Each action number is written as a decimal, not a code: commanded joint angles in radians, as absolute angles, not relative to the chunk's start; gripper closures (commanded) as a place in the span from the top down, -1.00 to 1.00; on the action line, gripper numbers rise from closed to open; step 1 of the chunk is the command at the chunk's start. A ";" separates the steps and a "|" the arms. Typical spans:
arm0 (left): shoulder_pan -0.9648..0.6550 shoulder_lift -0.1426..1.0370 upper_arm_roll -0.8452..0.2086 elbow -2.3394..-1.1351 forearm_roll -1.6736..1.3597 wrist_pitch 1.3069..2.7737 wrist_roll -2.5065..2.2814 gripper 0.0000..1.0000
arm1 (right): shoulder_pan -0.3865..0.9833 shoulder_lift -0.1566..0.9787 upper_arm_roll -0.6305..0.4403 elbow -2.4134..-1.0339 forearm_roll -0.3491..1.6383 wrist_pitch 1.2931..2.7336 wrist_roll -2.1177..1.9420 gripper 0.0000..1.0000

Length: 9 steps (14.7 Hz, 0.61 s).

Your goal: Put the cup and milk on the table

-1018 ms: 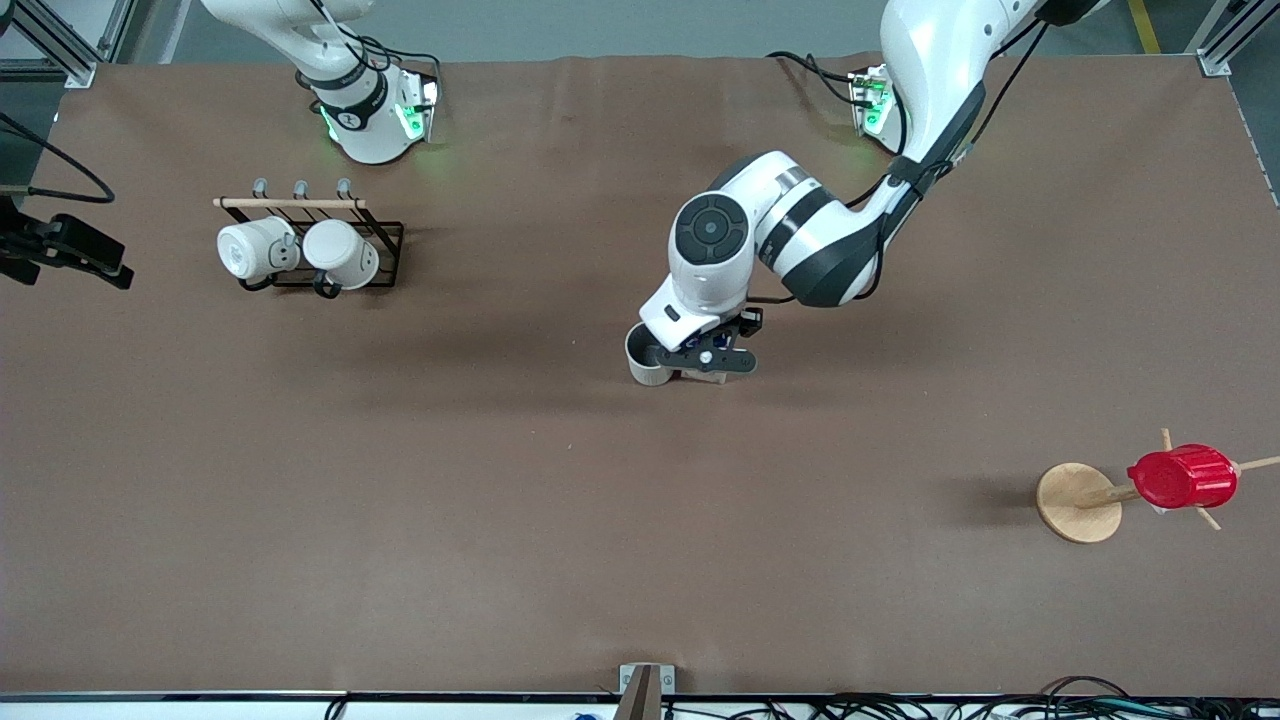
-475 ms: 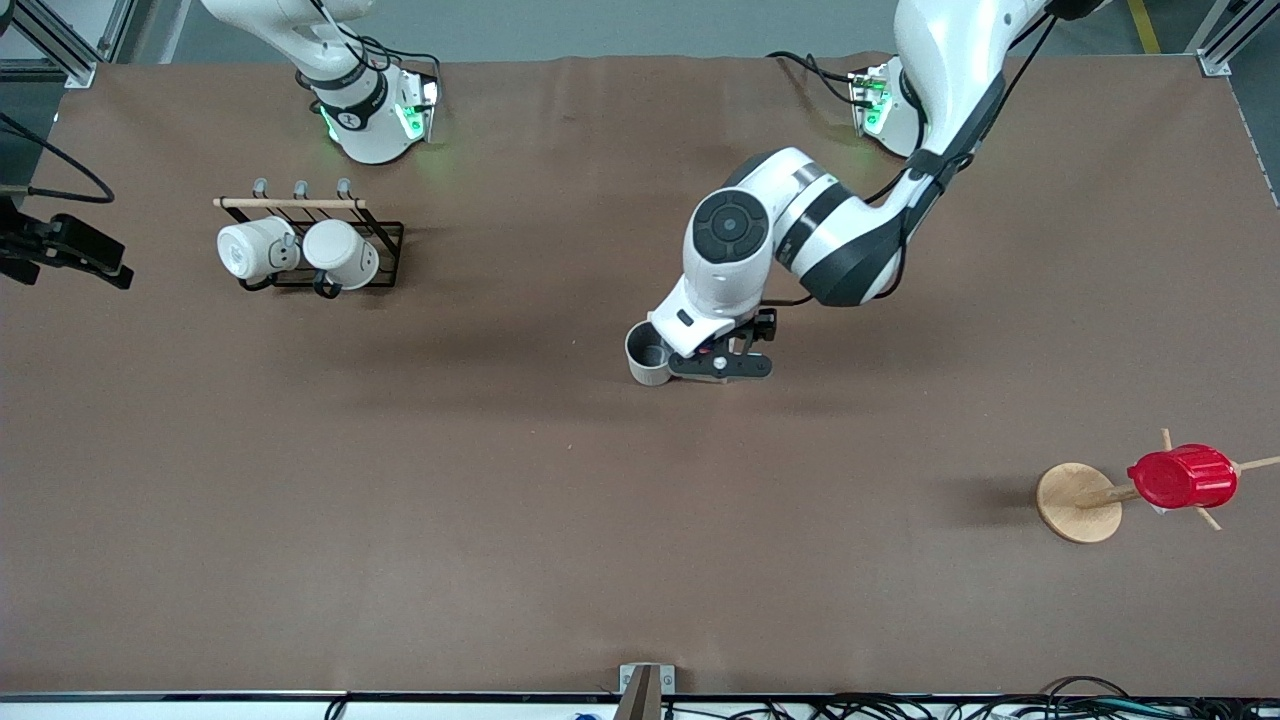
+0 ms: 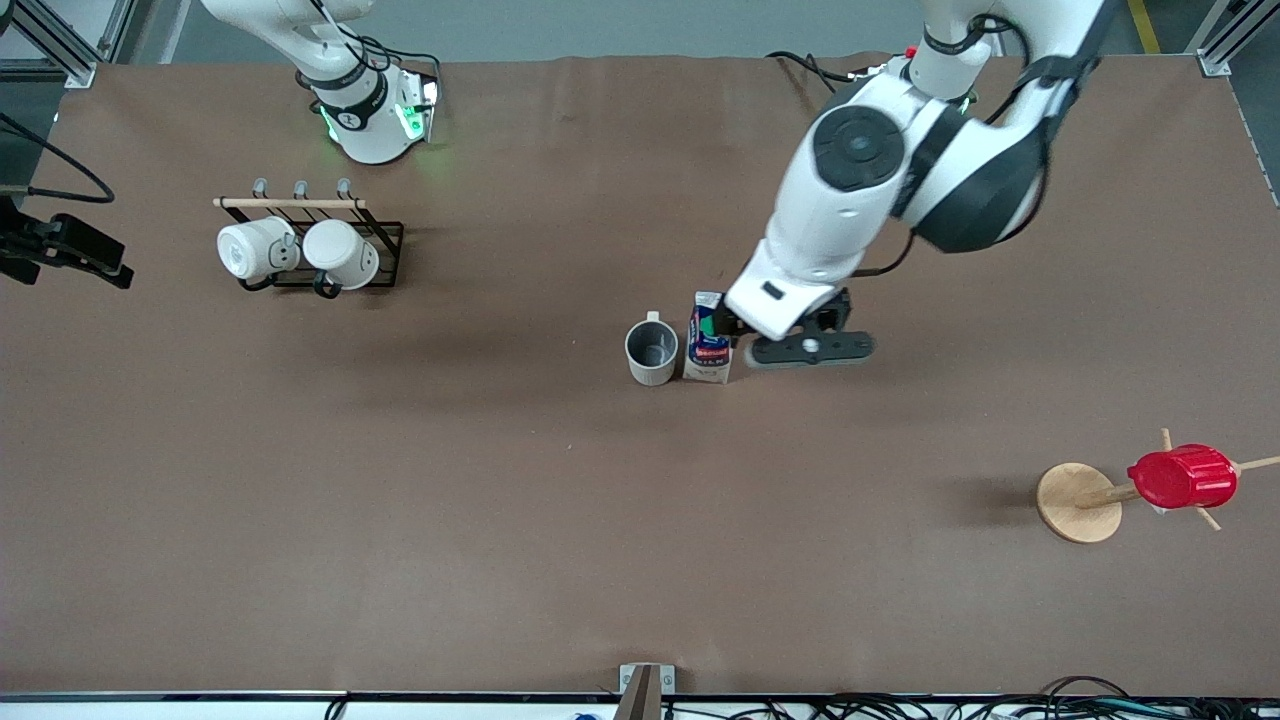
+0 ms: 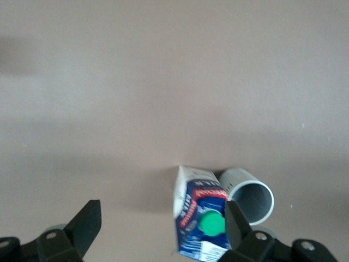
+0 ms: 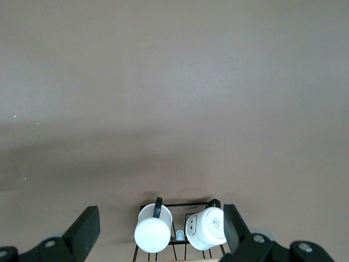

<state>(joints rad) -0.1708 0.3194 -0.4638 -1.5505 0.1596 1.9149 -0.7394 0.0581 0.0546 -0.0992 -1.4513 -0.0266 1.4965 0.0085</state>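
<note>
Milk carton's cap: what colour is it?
Green; the milk carton's cap shows best in the left wrist view.

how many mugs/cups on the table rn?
4. Off-white cup upright mid-table beside the milk; two white mugs on the black rack near the right arm's base; red cup on the wooden stand.

White arms (image 3: pixel 840 200), black joint bands, black cables, green base lights.

Grey-lined cup (image 3: pixel 651 352) and blue-white milk (image 3: pixel 708 340) stand upright, side by side, on table (image 3: pixel 500 500).
</note>
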 commanded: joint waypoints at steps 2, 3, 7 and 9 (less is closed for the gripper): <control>-0.063 0.192 -0.469 -1.656 0.133 1.914 -0.649 1.00 | 0.037 0.048 -0.083 -1.454 -0.020 1.491 -0.005 1.00; -0.034 0.175 -0.469 -1.669 0.114 1.914 -0.612 1.00 | 0.037 0.048 -0.083 -1.456 -0.020 1.491 -0.005 1.00; 0.052 0.123 -0.468 -1.674 0.002 1.888 -0.486 1.00 | 0.035 0.049 -0.084 -1.456 -0.020 1.491 -0.009 1.00; 0.075 0.115 -0.468 -1.672 -0.002 1.888 -0.460 1.00 | 0.035 0.048 -0.084 -1.454 -0.020 1.491 -0.009 1.00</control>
